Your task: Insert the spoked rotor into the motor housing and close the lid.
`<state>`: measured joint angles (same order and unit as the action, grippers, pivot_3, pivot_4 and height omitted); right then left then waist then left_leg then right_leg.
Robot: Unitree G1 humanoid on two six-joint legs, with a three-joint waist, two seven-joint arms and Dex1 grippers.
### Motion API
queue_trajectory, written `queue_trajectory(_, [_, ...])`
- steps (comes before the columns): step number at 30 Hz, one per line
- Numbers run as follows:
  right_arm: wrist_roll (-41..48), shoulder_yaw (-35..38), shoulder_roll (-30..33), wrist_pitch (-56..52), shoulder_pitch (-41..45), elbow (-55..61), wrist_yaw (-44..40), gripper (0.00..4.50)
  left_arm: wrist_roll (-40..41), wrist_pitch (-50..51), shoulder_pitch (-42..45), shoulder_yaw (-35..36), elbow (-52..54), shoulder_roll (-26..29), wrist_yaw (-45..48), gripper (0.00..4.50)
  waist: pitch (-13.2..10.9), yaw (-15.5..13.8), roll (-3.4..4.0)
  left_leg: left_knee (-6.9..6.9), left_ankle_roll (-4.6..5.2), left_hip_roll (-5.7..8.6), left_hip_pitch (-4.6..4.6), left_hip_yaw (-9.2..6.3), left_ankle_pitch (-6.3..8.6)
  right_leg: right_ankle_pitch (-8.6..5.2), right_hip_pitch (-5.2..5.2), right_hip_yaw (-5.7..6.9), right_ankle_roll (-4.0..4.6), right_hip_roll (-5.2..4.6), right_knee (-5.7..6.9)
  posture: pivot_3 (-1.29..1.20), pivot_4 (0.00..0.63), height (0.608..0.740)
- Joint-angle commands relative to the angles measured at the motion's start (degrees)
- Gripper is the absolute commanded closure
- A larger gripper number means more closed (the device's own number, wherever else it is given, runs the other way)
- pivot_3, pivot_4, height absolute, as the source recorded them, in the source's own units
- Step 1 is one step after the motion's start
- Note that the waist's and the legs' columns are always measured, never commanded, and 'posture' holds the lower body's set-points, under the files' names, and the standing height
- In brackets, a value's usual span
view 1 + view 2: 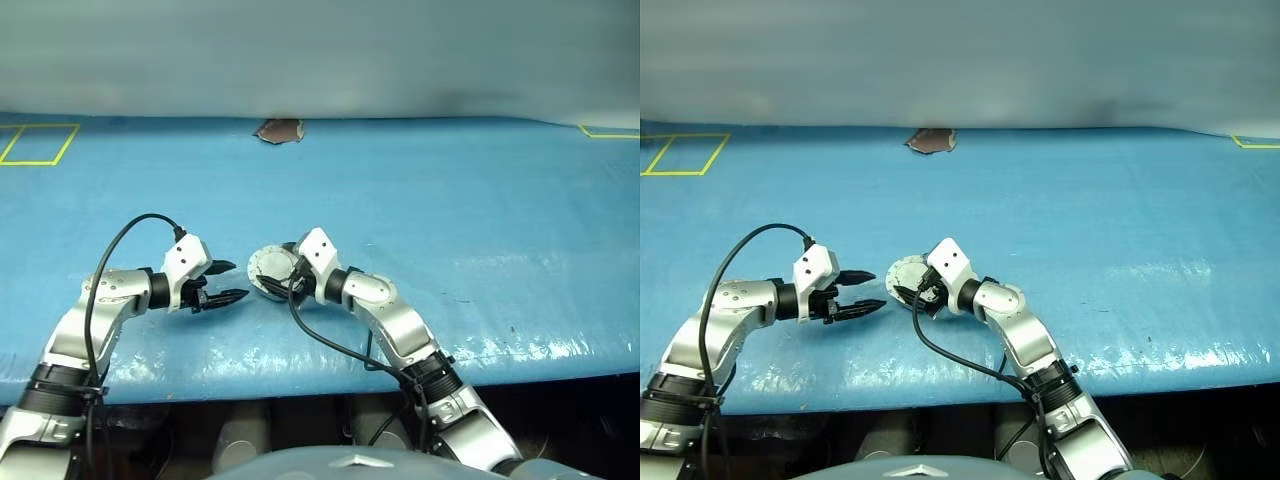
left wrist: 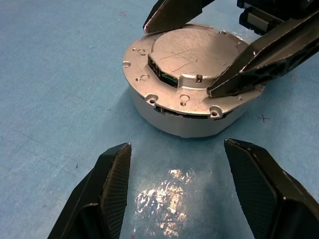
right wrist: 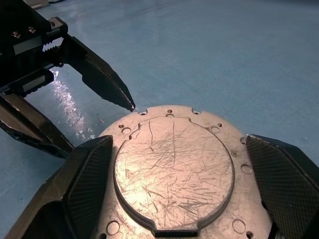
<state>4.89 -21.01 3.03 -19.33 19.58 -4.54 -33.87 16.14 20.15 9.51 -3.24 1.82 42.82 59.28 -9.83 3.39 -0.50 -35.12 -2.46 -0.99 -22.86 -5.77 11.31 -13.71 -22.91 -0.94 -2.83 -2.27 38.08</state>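
Observation:
The motor housing [image 2: 169, 117] is a round silver puck resting on the blue table. Its lid [image 3: 174, 169] lies flat and shut on top, scratched plain face up. The spoked rotor is hidden. My right gripper [image 1: 278, 272] is open, its two black fingers [image 2: 259, 57] spread over the lid's top, one at each side of the raised disc. Just to the left of the housing my left gripper [image 1: 240, 281] is open, a short gap away, with its fingertips [image 3: 130, 105] pointing at the housing's edge and nothing between them.
A blue sheet [image 1: 480, 240] covers the table, whose front edge [image 1: 520, 365] runs close under both arms. A small brown patch [image 1: 280, 131] sits at the far edge. Yellow tape marks [image 1: 40, 143] lie at the far left and far right.

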Motion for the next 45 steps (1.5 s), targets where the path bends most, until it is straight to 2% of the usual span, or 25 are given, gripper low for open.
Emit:
queue_trajectory(1, [0.36, -0.10, -0.34, 0.09, 0.23, 0.10, -0.34, 0.88, 0.73, -2.12, 0.81, 1.35, -0.83, -0.82, 0.39, 1.25, 0.00, -0.01, 0.00, 0.00, 0.00, 0.00, 0.00, 0.00, 0.00, 0.00, 0.00, 0.00, 0.00, 0.00, 0.00, 0.00, 0.150, 0.740])
queue_trajectory(3, [0.15, -0.29, 0.07, -0.06, 0.23, 0.94, -0.55, 1.46, 1.14, -2.47, 0.81, 1.59, -1.28, -1.20, 0.51, 1.25, 0.00, -0.01, 0.00, 0.00, 0.00, 0.00, 0.00, 0.00, 0.00, 0.00, 0.00, 0.00, -0.01, 0.00, 0.00, 0.00, 0.150, 0.740])
queue_trajectory(16, [-1.04, -2.57, 3.04, -1.52, 4.26, 6.50, -3.12, 1.46, 2.64, -3.68, 0.08, 2.21, -3.52, -1.58, 3.15, 1.25, 0.00, -0.04, 0.00, 0.00, 0.00, 0.00, -0.05, 0.00, 0.00, 0.02, -0.04, 0.00, -0.02, 0.00, -0.01, 0.00, 0.150, 0.740])
queue_trajectory(24, [-1.48, -2.91, 3.76, -1.69, 6.36, 5.17, -4.34, 1.46, 2.62, -3.38, 0.07, 2.19, -3.65, -1.61, 3.07, 1.25, -0.01, 0.01, 0.00, 0.00, 0.00, 0.00, -0.06, 0.00, 0.00, 0.03, -0.05, 0.01, -0.04, 0.01, -0.01, 0.00, 0.150, 0.740])
queue_trajectory(45, [-2.76, -4.30, 4.87, 0.91, 5.42, -1.62, -7.28, 1.46, 2.42, -3.55, -0.83, 2.45, -2.86, -1.28, 2.15, 1.25, 0.00, 0.04, 0.00, 0.01, 0.00, -0.01, -0.06, 0.00, 0.00, 0.03, -0.05, 0.01, -0.04, 0.01, -0.01, 0.00, 0.150, 0.740])
